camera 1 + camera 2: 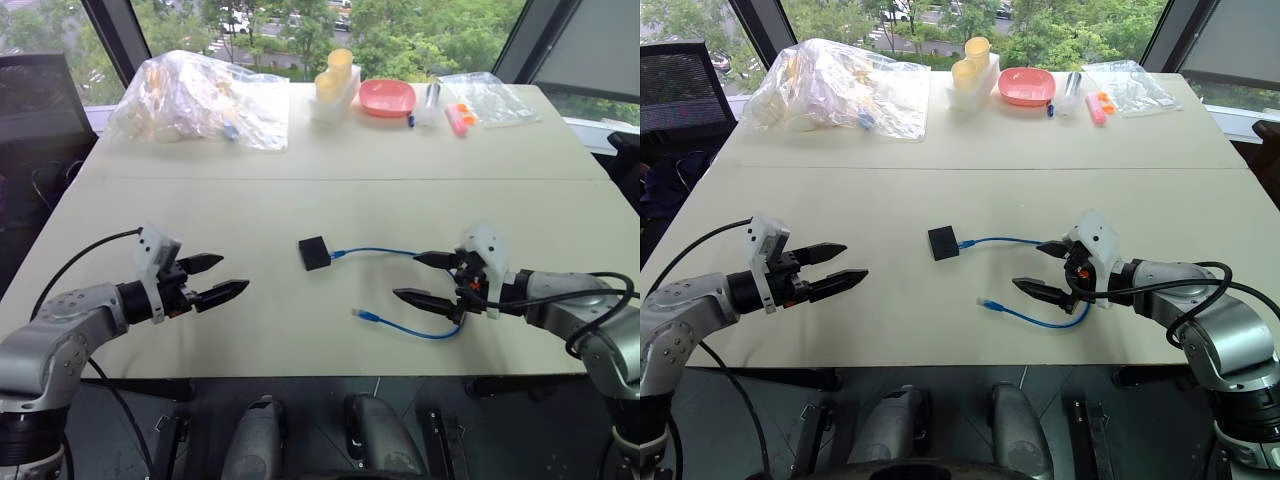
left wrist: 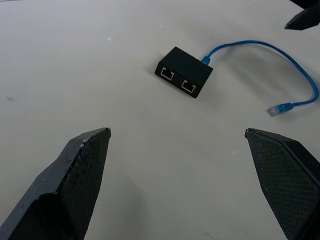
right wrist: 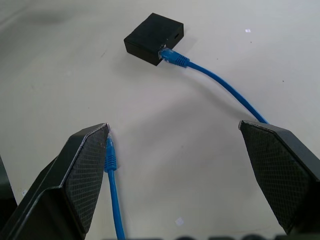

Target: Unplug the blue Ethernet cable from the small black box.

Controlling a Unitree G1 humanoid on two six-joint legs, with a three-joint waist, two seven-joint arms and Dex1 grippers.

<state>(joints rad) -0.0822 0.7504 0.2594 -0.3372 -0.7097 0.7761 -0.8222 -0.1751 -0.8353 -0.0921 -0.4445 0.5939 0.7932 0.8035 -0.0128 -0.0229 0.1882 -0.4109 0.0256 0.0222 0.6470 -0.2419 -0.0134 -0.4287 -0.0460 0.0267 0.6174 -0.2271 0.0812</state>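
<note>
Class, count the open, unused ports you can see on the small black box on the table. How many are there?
2: both sit side by side on the small black box, on the face turned away from the blue Ethernet cable. Other sides may hide more.

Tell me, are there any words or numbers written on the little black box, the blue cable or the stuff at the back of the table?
None can be read.
Black box: plain, two empty sockets, no writing shows.
Blue cable: no print shows.
Plastic bags, cups, pink dish: too small to tell if there is any print.
</note>
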